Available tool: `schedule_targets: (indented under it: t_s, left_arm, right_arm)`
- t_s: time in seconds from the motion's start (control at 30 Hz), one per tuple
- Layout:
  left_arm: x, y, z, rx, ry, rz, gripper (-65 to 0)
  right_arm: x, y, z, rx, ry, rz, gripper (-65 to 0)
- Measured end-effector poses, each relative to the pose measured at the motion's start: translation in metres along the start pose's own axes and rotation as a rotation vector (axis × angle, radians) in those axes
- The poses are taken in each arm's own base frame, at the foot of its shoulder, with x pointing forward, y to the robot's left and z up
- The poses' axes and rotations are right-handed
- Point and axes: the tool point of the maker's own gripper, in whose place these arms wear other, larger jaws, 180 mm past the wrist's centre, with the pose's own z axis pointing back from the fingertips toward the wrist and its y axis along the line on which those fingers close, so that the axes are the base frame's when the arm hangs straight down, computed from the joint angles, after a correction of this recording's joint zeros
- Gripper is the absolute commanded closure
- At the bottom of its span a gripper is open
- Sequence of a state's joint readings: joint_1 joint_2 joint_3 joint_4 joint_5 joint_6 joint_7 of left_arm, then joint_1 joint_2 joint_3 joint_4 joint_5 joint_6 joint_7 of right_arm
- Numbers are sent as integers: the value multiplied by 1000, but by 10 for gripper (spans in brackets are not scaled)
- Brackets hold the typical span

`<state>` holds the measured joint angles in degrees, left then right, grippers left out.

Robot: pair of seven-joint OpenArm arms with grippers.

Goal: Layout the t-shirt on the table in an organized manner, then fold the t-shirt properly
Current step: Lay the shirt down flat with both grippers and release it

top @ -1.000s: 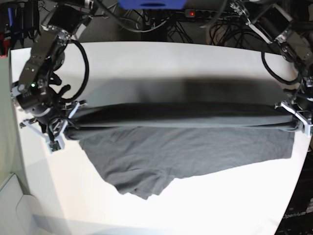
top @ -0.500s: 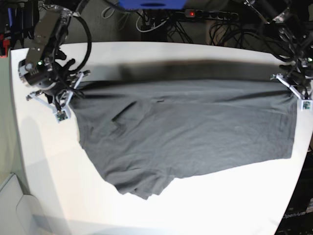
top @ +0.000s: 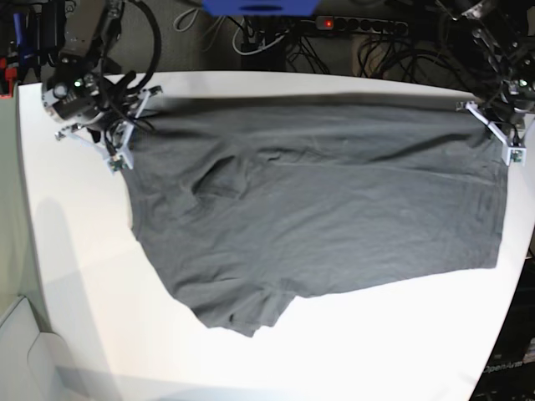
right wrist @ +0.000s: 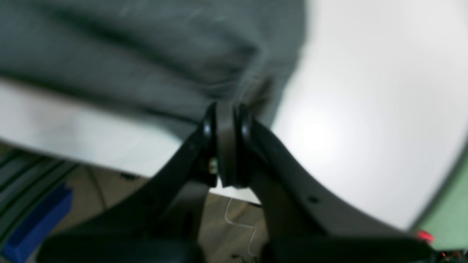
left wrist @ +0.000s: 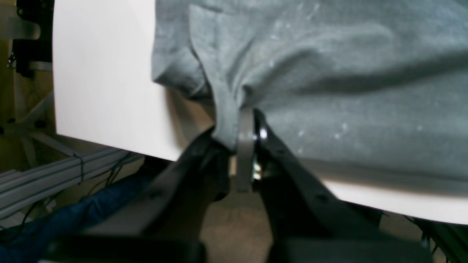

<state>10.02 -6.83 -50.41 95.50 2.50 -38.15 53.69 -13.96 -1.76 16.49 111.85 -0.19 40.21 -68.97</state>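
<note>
Pinching the t-shirt's (top: 318, 209) 10 o'clock corner, the right gripper (top: 117, 142) has its fingers (right wrist: 208, 128) pressed together on cloth. No readable writing shows. The shirt lies spread across the table (top: 75, 276). At 2 o'clock the left gripper (top: 501, 138) pinches a hem fold, seen in both the wrist view and the base view.

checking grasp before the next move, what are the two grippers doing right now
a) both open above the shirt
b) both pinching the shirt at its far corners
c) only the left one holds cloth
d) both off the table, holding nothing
b: the left gripper and the right gripper each have their jaws closed on a bunch of the t-shirt, at the far corners of the table.
</note>
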Motion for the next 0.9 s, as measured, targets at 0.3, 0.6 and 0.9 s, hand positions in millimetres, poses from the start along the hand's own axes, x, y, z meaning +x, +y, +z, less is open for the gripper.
schedule_targets:
  t_s: [0.3, 0.6, 0.9]
  left_arm:
    - [-23, -8, -15, -41, 65, 31, -4]
    - [-23, -4, -15, -37, 63, 26, -4]
    - [-20, 1, -14, -27, 60, 16, -4]
  right_arm:
    - [-17, 12, -3, 30, 32, 4, 0]
    - [-37, 25, -3, 60, 34, 2, 0]
    - [-47, 16, -1, 41, 41, 26, 0]
